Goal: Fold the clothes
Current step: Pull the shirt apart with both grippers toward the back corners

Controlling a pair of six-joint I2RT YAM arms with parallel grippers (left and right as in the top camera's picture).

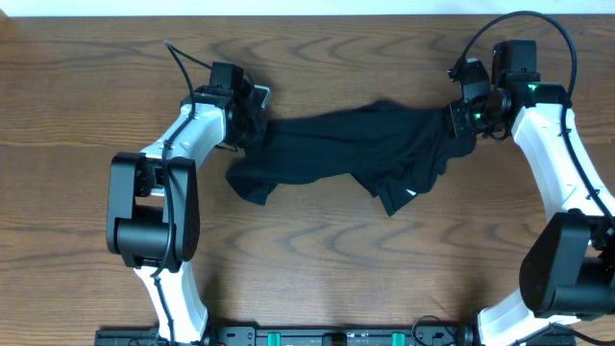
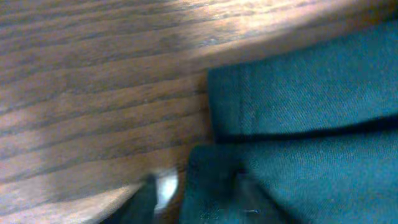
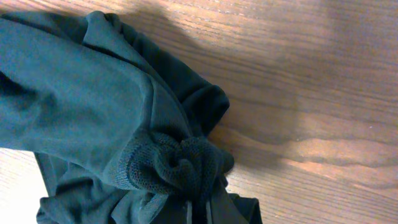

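The black shirt [image 1: 356, 149] lies crumpled and stretched across the middle of the wooden table, with a small white mark near its lower right. My left gripper [image 1: 252, 120] is down at the shirt's left end; in the left wrist view its fingers [image 2: 193, 199] are partly open at the dark fabric [image 2: 298, 106], with a hemmed edge showing. My right gripper [image 1: 463, 117] is at the shirt's right end; in the right wrist view its fingers [image 3: 199, 208] are shut on a gathered knot of mesh-textured fabric [image 3: 174, 162].
Bare wooden table [image 1: 317, 269] surrounds the shirt. The table's far edge meets a white strip [image 1: 288, 8] at the top. The arm bases stand at the near edge, left [image 1: 154, 231] and right [image 1: 567, 269].
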